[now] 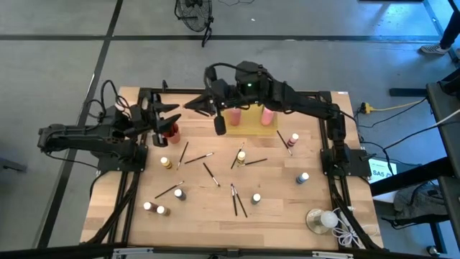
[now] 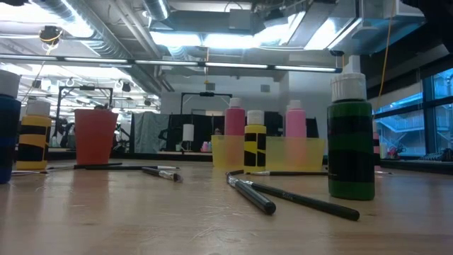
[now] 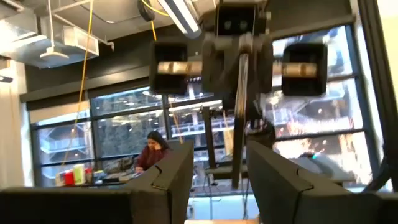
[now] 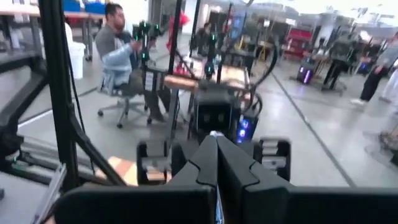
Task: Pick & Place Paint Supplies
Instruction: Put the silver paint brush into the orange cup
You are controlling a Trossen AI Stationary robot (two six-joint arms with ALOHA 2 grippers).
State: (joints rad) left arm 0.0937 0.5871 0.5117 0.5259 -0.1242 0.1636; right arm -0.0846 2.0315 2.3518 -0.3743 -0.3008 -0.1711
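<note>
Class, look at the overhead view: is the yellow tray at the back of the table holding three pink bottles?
No. The yellow tray holds only two pink bottles, one near each end.

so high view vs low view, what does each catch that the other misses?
High view only: both arms, left gripper above the red cup, right gripper shut, raised near the yellow bin; also the clear dish with its white ball at the table's near right corner. Low view only: a green bottle close up, and the room behind the table. Both: red cup, yellow bin with two pink bottles, scattered brushes.
</note>
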